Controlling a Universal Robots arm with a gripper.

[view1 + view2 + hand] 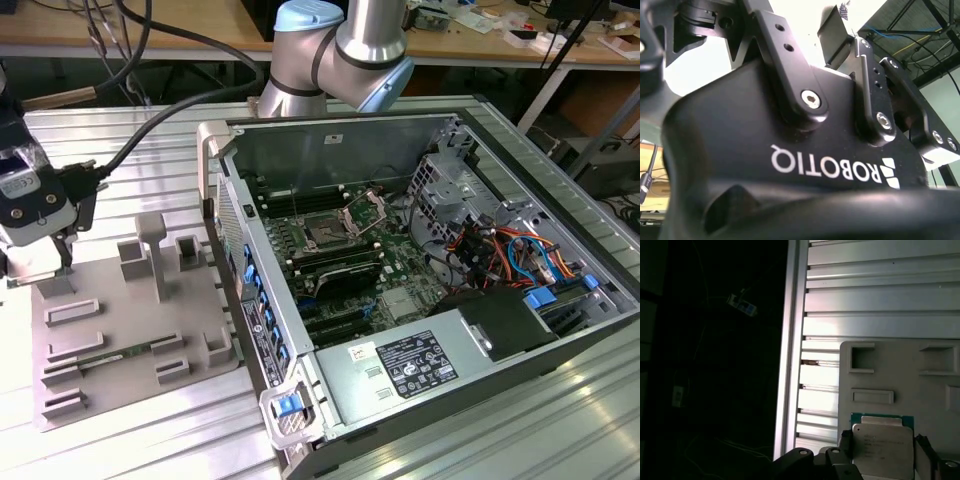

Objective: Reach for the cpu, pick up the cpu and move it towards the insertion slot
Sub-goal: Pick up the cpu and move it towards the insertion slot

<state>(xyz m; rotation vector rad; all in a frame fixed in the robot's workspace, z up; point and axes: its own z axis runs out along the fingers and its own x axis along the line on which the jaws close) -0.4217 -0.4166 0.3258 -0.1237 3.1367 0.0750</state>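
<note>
Found gripper (48, 275) low at ten o'clock corner of tray (110, 300), right over cpu (883, 450), most likely gripping it, slot (325, 233) well apart toward three o'clock.

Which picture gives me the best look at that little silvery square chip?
The first wrist view: the small flat square chip with the silvery metal top shows close up between the gripper's fingers, above the grey plastic tray. In the exterior view the gripper hangs over that corner of the tray with the chip between its fingers.
</note>
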